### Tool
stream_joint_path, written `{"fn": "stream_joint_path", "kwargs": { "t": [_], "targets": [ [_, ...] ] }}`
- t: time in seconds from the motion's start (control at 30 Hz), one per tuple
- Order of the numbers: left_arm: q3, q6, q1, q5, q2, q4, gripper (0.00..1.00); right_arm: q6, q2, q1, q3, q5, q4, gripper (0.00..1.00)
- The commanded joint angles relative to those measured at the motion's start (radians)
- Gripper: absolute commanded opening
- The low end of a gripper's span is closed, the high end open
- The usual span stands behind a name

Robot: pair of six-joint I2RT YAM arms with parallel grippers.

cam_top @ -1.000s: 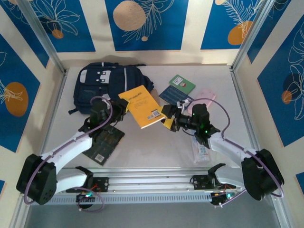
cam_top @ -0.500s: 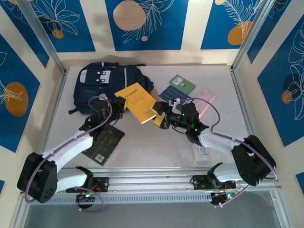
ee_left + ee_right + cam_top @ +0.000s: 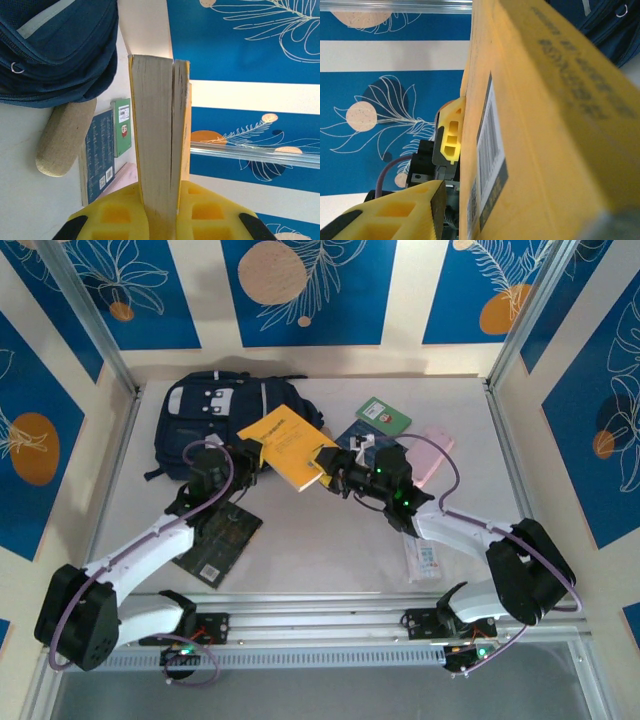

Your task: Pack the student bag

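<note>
1. The student bag lies flat at the far left of the table, behind your left arm. You cannot tell if its mouth is open. If it is closed, a book will just bump the cloth.
2. Your left gripper is pinched narrow on the left edge of the yellow book. It holds the book up, right beside the bag.
3. Your right gripper is at the book's right corner. One yellow finger sits by the cover. It is closing but not squeezing yet.
4. If the two arms pull different ways, the book could bend or twist out.
5. If one lets go too soon, the book could fall.
6. The green book lies near your right arm. A wide swing could knock it.
</note>
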State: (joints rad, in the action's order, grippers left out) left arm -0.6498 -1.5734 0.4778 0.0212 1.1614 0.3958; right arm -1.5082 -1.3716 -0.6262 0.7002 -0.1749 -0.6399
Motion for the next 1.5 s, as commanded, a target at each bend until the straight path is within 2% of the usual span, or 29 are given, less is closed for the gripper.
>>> {"fn": "stream_joint_path", "kwargs": {
  "t": [0.0,0.1,0.2,0.23,0.27,0.37,0.43,0.5,0.6,0.67,0.77,0.83,0.9,1.03,1.2,1.27,1.33,1.47],
  "targets": [
    [-0.031,-0.002,0.021,-0.007,-0.009,0.047,0.0,0.038,-0.013,0.006,0.049,0.044,0.004,0.4],
    [-0.034,0.004,0.031,-0.006,-0.008,0.04,0.0,0.043,-0.03,0.014,0.054,0.046,-0.003,0.31],
    [-0.042,0.025,0.036,-0.013,-0.008,0.004,0.0,0.072,-0.02,0.027,0.053,0.047,0.022,0.12],
    [-0.047,0.034,0.035,-0.011,-0.011,-0.025,0.03,0.087,-0.003,0.034,0.048,0.055,0.043,0.06],
    [-0.05,0.05,0.035,-0.008,-0.016,-0.056,0.11,0.103,0.013,0.042,0.046,0.063,0.077,0.01],
    [-0.082,0.172,0.033,0.014,-0.037,-0.211,0.57,0.188,0.092,0.066,0.062,0.103,0.301,0.0],
    [-0.133,0.298,0.029,0.036,-0.039,-0.342,0.7,0.263,0.144,0.089,0.074,0.127,0.431,0.0],
    [-0.207,0.45,0.023,0.046,-0.003,-0.443,0.76,0.348,0.201,0.114,0.075,0.138,0.529,0.0],
    [-0.382,0.657,0.016,0.045,0.118,-0.623,0.79,0.49,0.283,0.135,0.081,0.159,0.649,0.0],
    [-0.525,0.762,0.014,0.066,0.229,-0.763,0.8,0.542,0.332,0.132,0.104,0.245,0.78,0.0],
    [-0.681,0.896,-0.007,0.026,0.385,-0.83,0.82,0.635,0.39,0.122,0.136,0.327,0.892,0.0],
    [-0.796,0.942,-0.038,-0.013,0.494,-0.89,0.81,0.698,0.422,0.124,0.142,0.295,0.897,0.0],
    [-0.902,1.005,-0.072,-0.053,0.597,-0.914,0.77,0.752,0.468,0.128,0.121,0.201,0.844,0.0],
    [-1.094,1.068,-0.145,-0.079,0.771,-0.97,0.75,0.772,0.525,0.131,0.104,0.128,0.837,0.0],
    [-1.341,1.079,-0.225,-0.237,1.006,-1.018,0.78,0.772,0.543,0.166,0.098,0.078,0.905,0.0],
    [-1.43,1.088,-0.234,-0.247,1.082,-1.048,0.78,0.763,0.548,0.187,0.094,0.07,0.926,0.0],
    [-1.495,1.102,-0.239,-0.243,1.148,-1.068,0.78,0.754,0.552,0.21,0.085,0.056,0.925,0.0],
    [-1.528,1.089,-0.253,-0.335,1.22,-1.018,0.74,0.748,0.541,0.26,0.077,0.04,0.916,0.0]
  ]
}}
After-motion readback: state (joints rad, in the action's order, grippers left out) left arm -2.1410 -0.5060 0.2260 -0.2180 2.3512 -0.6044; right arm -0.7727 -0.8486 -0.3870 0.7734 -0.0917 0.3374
